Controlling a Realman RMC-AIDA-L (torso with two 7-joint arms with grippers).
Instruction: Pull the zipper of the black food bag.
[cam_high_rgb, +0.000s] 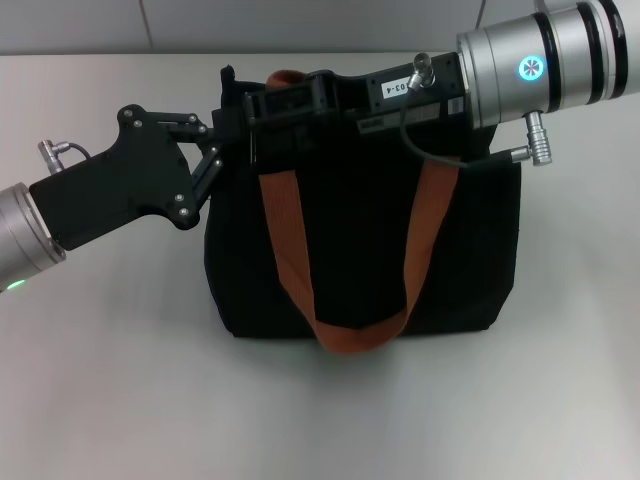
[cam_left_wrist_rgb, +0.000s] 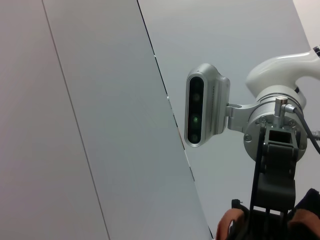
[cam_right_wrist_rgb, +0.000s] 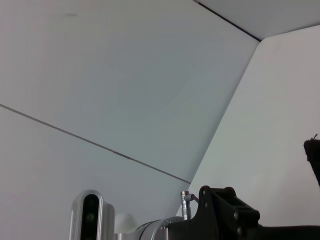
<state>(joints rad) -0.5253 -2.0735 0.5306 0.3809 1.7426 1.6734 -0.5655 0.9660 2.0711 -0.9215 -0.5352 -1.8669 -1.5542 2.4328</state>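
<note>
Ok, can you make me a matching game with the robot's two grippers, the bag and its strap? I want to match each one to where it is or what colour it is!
Things:
1. left gripper
2. right gripper
3. black food bag
4. strap handle

Places and colours:
A. orange-brown, hanging in a loop down the bag's front
B. comes in from the robot's right, across the bag's top
C. stands on the white table
D. reaches in from the robot's left, at the bag's top left corner

Pairs: 1-D, 2-B, 3-C, 4-A
</note>
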